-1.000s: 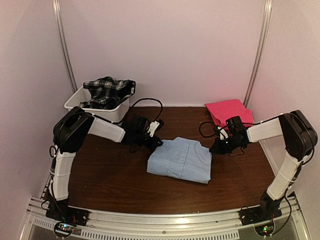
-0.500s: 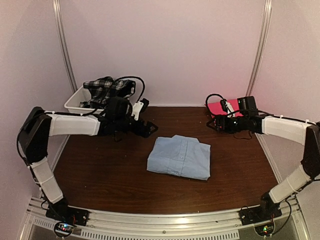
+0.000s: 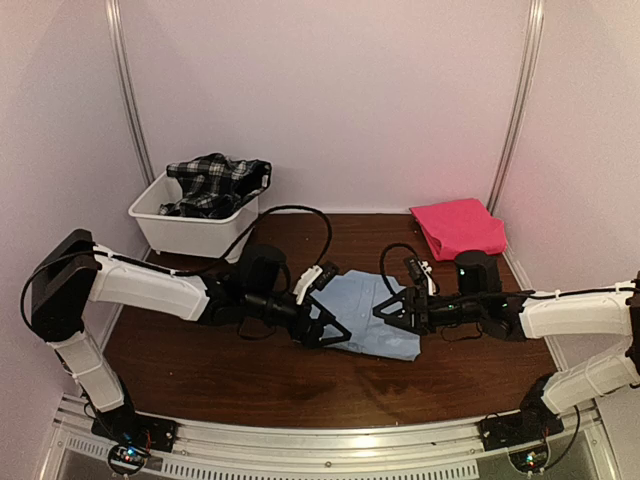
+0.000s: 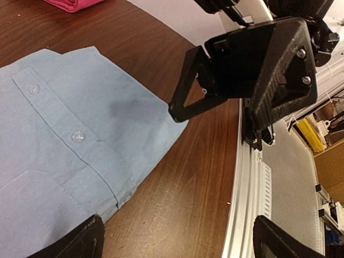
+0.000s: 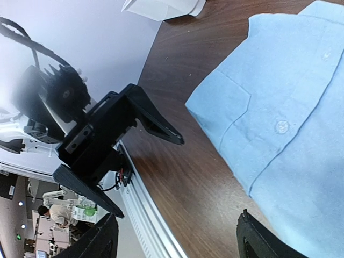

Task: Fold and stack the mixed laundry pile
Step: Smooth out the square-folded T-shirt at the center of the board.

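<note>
So I'm holding left gripper (image 3: 332, 334) and right gripper (image 3: 388, 315) wide open, empty, facing each other over the blue shirt (image 3: 362, 298); tub (image 3: 190, 226), pink cloth (image 3: 460, 228) sitting behind.

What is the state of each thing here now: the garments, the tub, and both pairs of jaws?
Light blue shirt: folded, lying flat in the middle.
Pink-red cloth: folded, lying at the far right.
Plaid garment: unfolded, heaped in the tub.
White tub: upright, holding the plaid garment.
Left jaws: open, empty, low beside the shirt.
Right jaws: open, empty, low beside the shirt.
</note>
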`<act>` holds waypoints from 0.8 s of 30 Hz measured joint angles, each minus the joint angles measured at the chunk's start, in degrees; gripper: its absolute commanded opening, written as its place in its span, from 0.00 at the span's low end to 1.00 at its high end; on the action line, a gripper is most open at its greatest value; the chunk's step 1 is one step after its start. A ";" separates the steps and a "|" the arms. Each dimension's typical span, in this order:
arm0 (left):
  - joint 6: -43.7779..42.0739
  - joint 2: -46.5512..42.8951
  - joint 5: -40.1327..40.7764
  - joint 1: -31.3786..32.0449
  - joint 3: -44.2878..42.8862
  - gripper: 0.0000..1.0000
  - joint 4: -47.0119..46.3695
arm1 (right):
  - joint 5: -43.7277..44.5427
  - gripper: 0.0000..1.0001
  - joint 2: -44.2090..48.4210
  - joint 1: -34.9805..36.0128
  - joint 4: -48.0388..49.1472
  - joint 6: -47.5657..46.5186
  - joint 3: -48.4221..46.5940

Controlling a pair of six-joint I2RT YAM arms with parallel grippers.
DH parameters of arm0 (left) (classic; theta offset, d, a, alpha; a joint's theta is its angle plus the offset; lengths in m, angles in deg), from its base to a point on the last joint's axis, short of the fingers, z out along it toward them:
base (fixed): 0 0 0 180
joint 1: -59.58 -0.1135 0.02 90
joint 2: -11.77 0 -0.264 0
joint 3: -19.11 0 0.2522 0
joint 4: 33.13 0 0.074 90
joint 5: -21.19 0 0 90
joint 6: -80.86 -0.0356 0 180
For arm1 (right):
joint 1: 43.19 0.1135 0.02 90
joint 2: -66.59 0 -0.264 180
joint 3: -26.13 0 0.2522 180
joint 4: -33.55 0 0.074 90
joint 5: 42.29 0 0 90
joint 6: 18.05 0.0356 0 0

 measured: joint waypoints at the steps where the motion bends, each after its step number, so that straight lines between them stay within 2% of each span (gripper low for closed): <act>1: 1.55 0.87 -0.96 0.13 0.15 0.98 -1.90 | 0.07 0.76 -0.63 0.90 2.08 1.77 0.33; 7: 8.07 6.01 -3.21 0.07 1.03 0.98 -10.40 | 0.81 0.76 -6.47 4.55 13.81 8.87 0.98; 11: 10.08 9.73 -3.21 -0.26 0.98 0.98 -14.01 | 1.44 0.76 -11.26 4.76 17.44 9.86 1.29; 18: 13.60 15.23 -2.54 -3.76 3.02 0.98 -22.14 | 1.88 0.75 -21.05 -1.38 24.15 9.79 5.03; 24: 16.72 16.39 -1.95 -6.75 9.18 0.98 -30.80 | 1.44 0.73 -24.06 -4.48 26.16 7.37 6.67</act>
